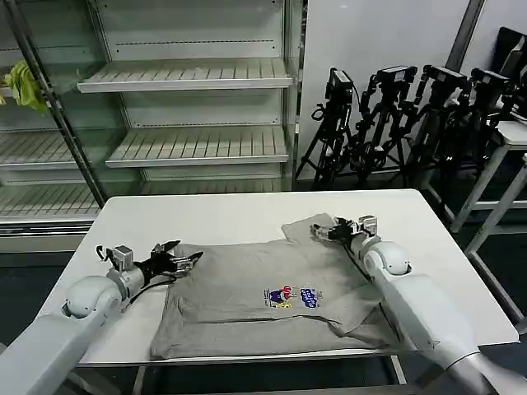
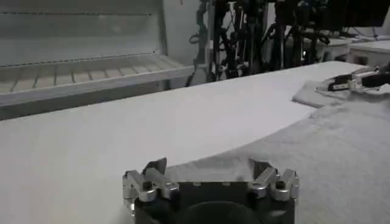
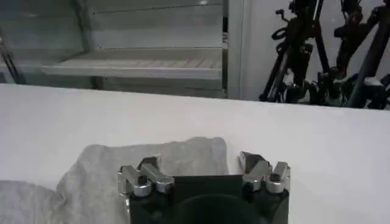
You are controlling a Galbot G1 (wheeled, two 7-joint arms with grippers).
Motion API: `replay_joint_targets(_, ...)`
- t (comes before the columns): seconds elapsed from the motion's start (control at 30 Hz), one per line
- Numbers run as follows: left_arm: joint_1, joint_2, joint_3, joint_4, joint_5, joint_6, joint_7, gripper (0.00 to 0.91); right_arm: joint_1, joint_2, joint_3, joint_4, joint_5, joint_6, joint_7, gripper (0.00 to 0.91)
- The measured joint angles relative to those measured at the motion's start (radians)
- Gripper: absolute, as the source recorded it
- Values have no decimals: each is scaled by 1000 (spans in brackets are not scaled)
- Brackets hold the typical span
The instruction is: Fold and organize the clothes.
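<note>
Soft light grey fabric, a short-sleeved shirt (image 1: pixel 263 300) with a small multicolour print on its chest, lies spread flat across the near half of a white counter (image 1: pixel 230 218), print side up. The robot's left hand (image 1: pixel 183 262) sits low at the shirt's left upper edge, its fingers spread with the cloth edge just beneath them. In the left wrist view this hand (image 2: pixel 210 182) shows an open gap over the grey hem. The right hand (image 1: pixel 342 230) reaches to the shirt's far right corner, where a sleeve lies bunched on the counter. In the right wrist view the right hand (image 3: pixel 204 178) is spread as well, hovering over that lump of sleeve without pinching it. Both hands seem placed at opposite upper corners so each can take an edge and fold the shirt evenly. The folding looks barely started, since the body lies open, though its lower part and the lower right hem are creased. Behind the counter stand white wire shelves (image 1: pixel 193 78), and black tripods (image 1: pixel 395 123) cluster to the right.
</note>
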Motion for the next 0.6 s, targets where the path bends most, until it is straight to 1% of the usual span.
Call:
replay_joint_targets(0.17,-6,-5,7,9,9,-3,2,806,7,11,0,-15,-9,6,-6,877)
replay_joint_targets(0.27,-8,-6,9,10,13,-4,4,725,14,18,0,-29,-16,10,-9,856)
replay_joint_targets(0.3,-8,-6,10,10,15,-4,5,685,16,21,0,-34,-18,12,-11,826)
replay_joint_targets(0.33,-7,-6,10,10,16,-5,6,645,19,24,0,-39,-21,14,-12,816)
replay_joint_targets(0.43,-5,-5,10,13,19,-7,9,584,28,33,-2,-57,-28,18,-16,736)
replay_joint_targets(0.53,-5,-4,10,16,20,-9,11,574,38,43,-4,-74,-37,21,-20,725)
replay_joint_targets(0.6,-7,-4,12,18,22,-10,12,615,43,49,-4,-85,-43,23,-22,736)
